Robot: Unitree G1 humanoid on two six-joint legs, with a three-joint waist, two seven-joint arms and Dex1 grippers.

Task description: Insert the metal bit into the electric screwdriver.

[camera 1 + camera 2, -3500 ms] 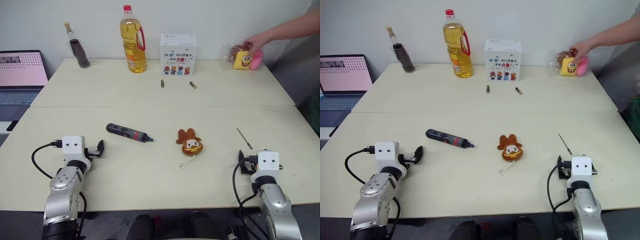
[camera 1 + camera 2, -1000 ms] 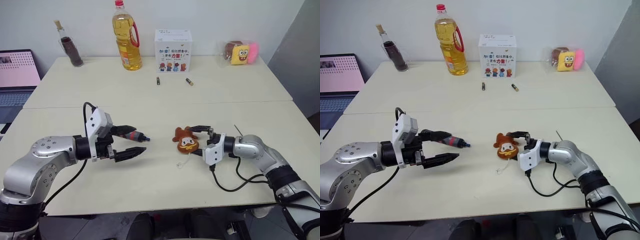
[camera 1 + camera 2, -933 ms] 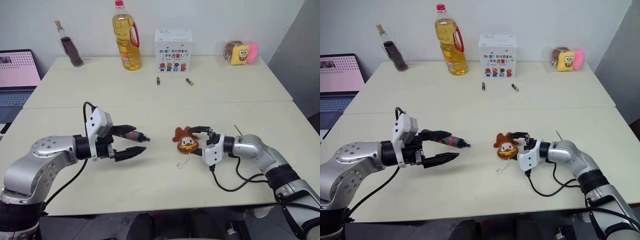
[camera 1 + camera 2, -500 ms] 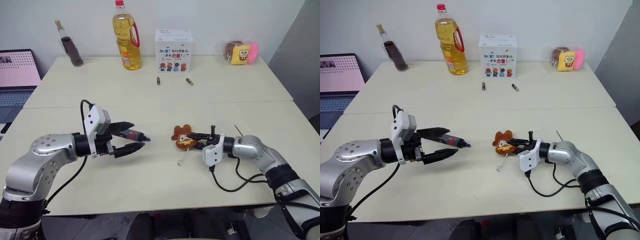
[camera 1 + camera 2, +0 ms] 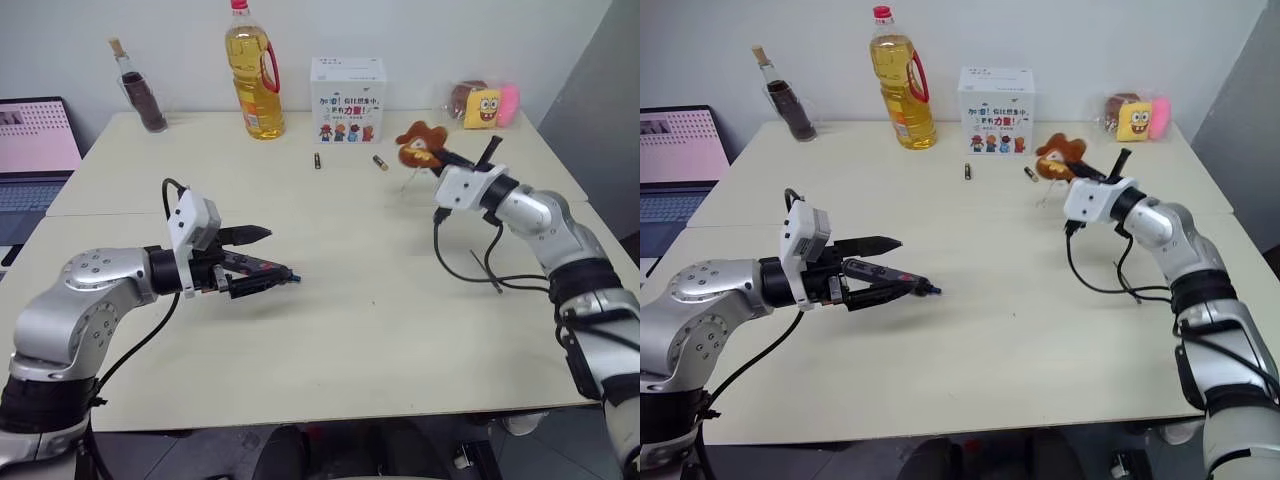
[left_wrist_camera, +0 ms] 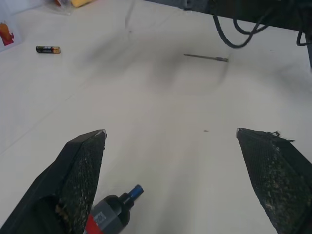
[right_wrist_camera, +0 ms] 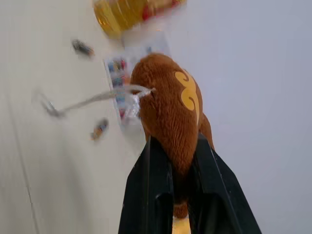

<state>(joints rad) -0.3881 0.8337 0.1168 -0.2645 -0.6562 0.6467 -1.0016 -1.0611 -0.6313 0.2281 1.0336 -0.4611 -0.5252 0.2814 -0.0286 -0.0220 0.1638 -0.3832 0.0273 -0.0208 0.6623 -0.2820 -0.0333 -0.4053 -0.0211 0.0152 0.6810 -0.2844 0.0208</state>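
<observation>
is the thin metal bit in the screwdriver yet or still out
Out. The thin grey metal bit lies loose on the cream table, apart from the black red-banded electric screwdriver.

Both eye views look forward and down from above the tabletop (image 5: 330, 330), taking in its whole spread up to the oil bottle (image 5: 252, 75) at the far edge. The left wrist view skims low over the tabletop, sharing the electric screwdriver (image 6: 114, 214) and metal bit (image 6: 205, 57). The right wrist view sits close behind a brown plush toy (image 7: 173, 117), facing that bottle.
</observation>
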